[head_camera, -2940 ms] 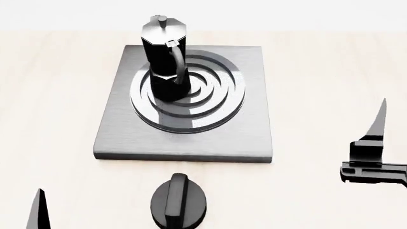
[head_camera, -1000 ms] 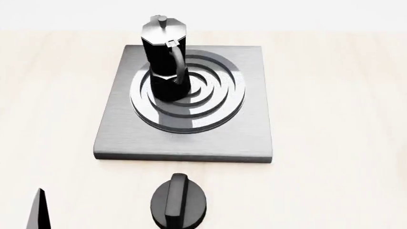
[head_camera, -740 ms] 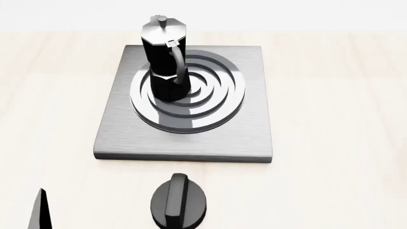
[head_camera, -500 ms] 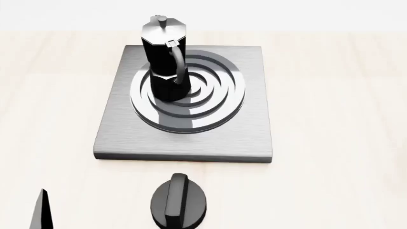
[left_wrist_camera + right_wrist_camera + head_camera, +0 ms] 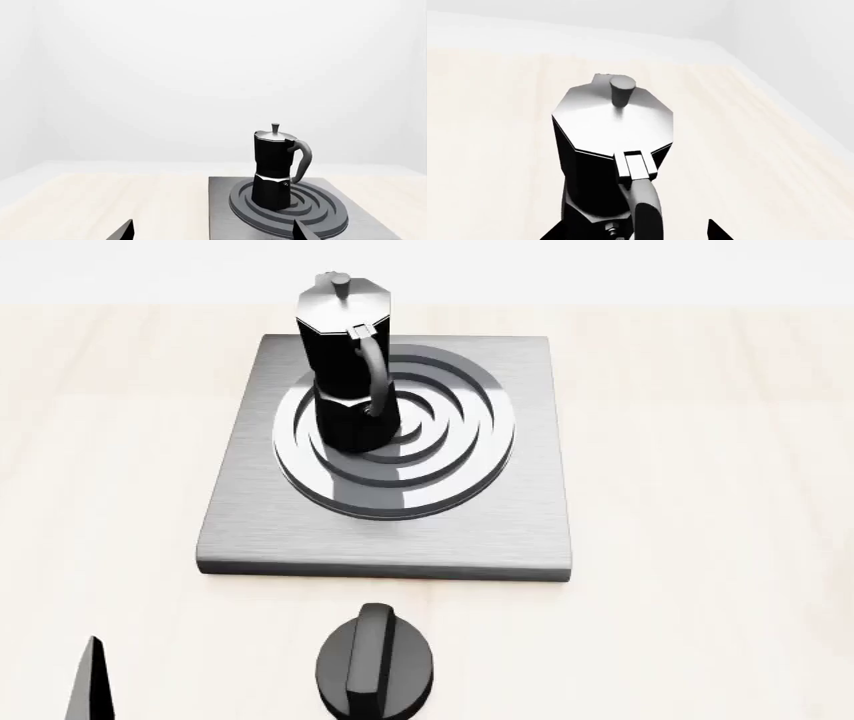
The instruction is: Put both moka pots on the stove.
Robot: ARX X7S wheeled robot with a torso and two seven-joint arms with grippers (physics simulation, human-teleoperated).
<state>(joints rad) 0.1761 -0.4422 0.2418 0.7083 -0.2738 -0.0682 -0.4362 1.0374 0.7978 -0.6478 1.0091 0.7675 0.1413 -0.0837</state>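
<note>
Left wrist view: one moka pot point(image 5: 274, 170) stands upright on the stove point(image 5: 223, 210), on the ring burner point(image 5: 313, 210), toward its far-left part as this camera shows it, handle pointing to the side. The stove lies on a pale wooden table point(image 5: 100, 205). Two dark fingertips point(image 5: 123, 231) of the left gripper point(image 5: 212, 232) show at the lower edge, set wide apart with nothing between them.

Head view: the same pot point(image 5: 344, 370) sits on the far-left part of the burner point(image 5: 441, 440), its silvery lid up and handle facing the camera. The grey stove point(image 5: 254, 520) lies flat in the middle of the table point(image 5: 694, 490). A black round knob point(image 5: 376, 665) rests on the table just in front of the stove's near edge, apart from it. One dark finger of the left gripper point(image 5: 91, 680) pokes up at the lower left corner, well away from the pot. The right gripper is out of this view.

Right wrist view: a second pot point(image 5: 610, 150) fills the frame, upright on bare table point(image 5: 487, 125), seen from above and behind its handle. Two dark tips of the right gripper point(image 5: 639, 232) show at the lower edge, one on each side of the handle; I cannot tell whether they grip it
</note>
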